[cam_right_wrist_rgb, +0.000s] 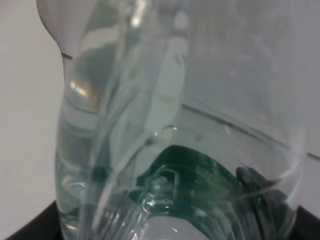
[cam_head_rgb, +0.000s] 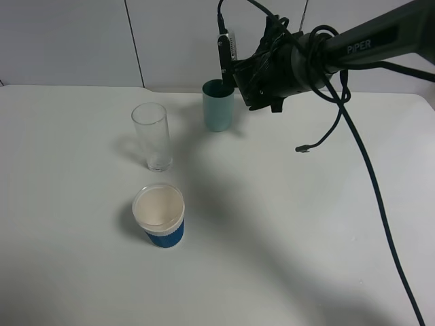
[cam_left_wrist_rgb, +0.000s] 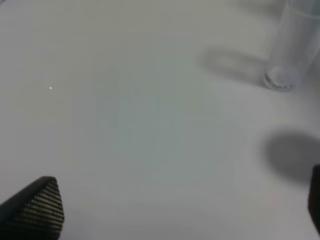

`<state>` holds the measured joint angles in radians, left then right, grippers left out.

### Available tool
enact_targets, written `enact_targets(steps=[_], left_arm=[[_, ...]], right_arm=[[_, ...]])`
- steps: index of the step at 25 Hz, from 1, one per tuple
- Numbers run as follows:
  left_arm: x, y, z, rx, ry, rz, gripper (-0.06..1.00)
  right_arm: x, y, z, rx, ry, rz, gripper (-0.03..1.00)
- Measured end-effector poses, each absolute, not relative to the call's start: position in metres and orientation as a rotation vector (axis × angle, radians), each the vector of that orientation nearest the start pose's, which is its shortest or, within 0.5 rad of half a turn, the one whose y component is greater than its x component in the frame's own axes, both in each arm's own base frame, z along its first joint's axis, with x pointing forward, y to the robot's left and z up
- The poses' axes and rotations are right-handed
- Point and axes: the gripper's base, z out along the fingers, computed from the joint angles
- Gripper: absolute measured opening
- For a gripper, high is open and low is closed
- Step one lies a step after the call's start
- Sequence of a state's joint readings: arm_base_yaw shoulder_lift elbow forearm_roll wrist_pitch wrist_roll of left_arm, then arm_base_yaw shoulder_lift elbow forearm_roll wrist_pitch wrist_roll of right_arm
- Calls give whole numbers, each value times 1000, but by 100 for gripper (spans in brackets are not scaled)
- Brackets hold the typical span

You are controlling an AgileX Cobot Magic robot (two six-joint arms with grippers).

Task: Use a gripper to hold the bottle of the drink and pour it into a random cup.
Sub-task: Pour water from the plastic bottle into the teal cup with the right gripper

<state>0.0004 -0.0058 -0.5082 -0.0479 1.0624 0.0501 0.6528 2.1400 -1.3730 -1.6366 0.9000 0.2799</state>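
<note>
White table (cam_head_rgb: 292,231), pale wall behind. Right arm (cam_head_rgb: 353,44) at far centre, right jaws pinching bottle (cam_head_rgb: 226,49); left jaws spread, empty, near tall glass (cam_left_wrist_rgb: 292,50). Bottle's long axis nearer level, tipped a little down, directly over teal cup (cam_head_rgb: 217,109), low end looks at rim. Clear wall, green label, drink (cam_right_wrist_rgb: 75,150) inside.

On the table (cam_head_rgb: 81,272): three vessels. The cup (cam_head_rgb: 218,107) stands at the back, near centre. The tall glass (cam_head_rgb: 150,136) stands left of it and further forward, well apart. The sleeved cup (cam_head_rgb: 159,215) stands in front of the glass, near it (not touching). The right gripper (cam_head_rgb: 234,68) hangs above the cup's right rim with the bottle (cam_right_wrist_rgb: 165,125) in its jaws. The bottle's mouth seems to sit over the cup's opening, but the high view is unclear there.
</note>
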Motion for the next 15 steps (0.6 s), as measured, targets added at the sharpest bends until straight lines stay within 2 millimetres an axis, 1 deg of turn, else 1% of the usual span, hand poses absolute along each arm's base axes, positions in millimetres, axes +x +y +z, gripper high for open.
enact_targets(steps=[7,15], left_arm=[[-7,-4,279,53,2031,-25,99],[-7,-4,279,53,2031,-25,99]], right_arm=[[393,211,168,-1614,1560,-1416,55],[393,212,168,-1616,1557,-1418,55]])
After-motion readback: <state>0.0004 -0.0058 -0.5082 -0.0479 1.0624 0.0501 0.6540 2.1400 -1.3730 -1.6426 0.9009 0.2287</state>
